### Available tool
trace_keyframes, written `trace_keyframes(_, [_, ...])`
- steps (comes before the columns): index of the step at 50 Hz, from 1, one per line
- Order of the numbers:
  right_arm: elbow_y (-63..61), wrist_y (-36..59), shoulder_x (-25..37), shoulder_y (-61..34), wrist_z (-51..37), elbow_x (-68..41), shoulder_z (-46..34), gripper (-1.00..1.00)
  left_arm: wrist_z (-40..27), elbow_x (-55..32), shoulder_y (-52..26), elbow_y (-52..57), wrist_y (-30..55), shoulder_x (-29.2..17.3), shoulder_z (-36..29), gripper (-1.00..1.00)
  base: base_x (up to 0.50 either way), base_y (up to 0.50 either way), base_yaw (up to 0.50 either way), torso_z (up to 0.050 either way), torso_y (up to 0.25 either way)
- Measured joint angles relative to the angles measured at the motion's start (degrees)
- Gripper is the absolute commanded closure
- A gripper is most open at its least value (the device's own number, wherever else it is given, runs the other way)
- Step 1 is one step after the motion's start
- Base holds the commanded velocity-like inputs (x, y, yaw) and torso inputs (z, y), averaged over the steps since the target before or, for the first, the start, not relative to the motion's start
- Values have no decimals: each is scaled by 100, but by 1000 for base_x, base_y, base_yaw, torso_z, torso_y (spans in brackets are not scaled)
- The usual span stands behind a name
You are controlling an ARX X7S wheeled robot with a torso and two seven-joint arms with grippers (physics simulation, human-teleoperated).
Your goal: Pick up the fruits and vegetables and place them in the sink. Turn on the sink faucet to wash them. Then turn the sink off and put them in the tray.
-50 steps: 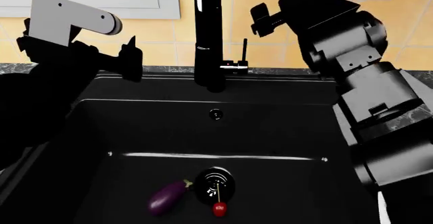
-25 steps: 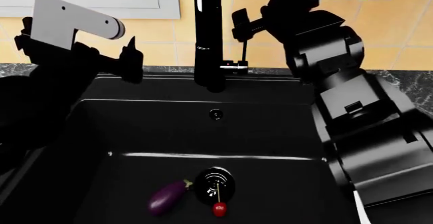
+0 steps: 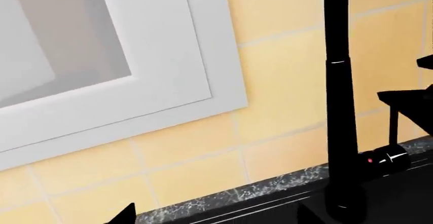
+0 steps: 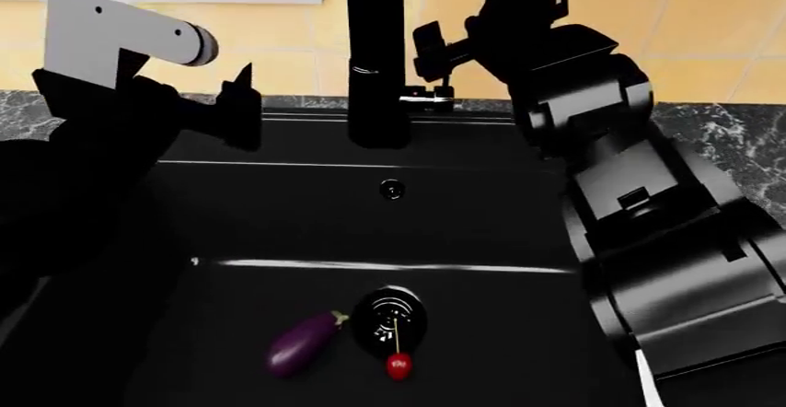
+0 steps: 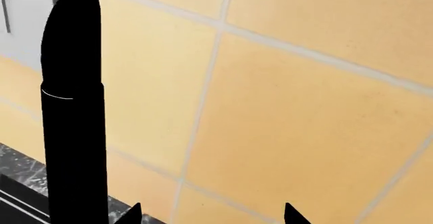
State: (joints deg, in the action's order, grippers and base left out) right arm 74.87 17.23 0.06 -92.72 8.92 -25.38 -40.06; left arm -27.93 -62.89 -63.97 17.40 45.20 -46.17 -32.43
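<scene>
Yellow wall tiles back the sink (image 4: 172,214), where the eggplant (image 4: 302,342) and cherry (image 4: 399,366) lie beside the drain (image 4: 389,319). The right gripper (image 4: 433,46), fingers apart and empty, hangs just over the lever (image 4: 428,99) beside the faucet (image 4: 375,57). The left gripper (image 4: 234,103) sits near the sink's back-left corner; I cannot tell its state. Risk: the fingers may slip off the thin lever, leaving the water off.

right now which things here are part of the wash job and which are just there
Part of the job:
- eggplant, lying in the sink
- cherry, by the drain
- faucet
- right gripper, up by the faucet's lever

Just there:
- white window frame
- yellow wall tiles
- grey marbled counter
</scene>
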Motion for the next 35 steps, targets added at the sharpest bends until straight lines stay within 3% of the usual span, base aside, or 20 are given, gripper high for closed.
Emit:
trace_keyframes(11, [10, -21, -2, 12, 41, -72, -58, -100, 34, -111, 13, 65, -15, -54, 65, -100, 0, 0, 0, 0, -207])
trace_keyframes(35, [13, 148, -3, 40, -44, -1, 46, -100, 97, -163, -3, 95, -14, -103, 87, -100, 0, 0, 0, 0, -32])
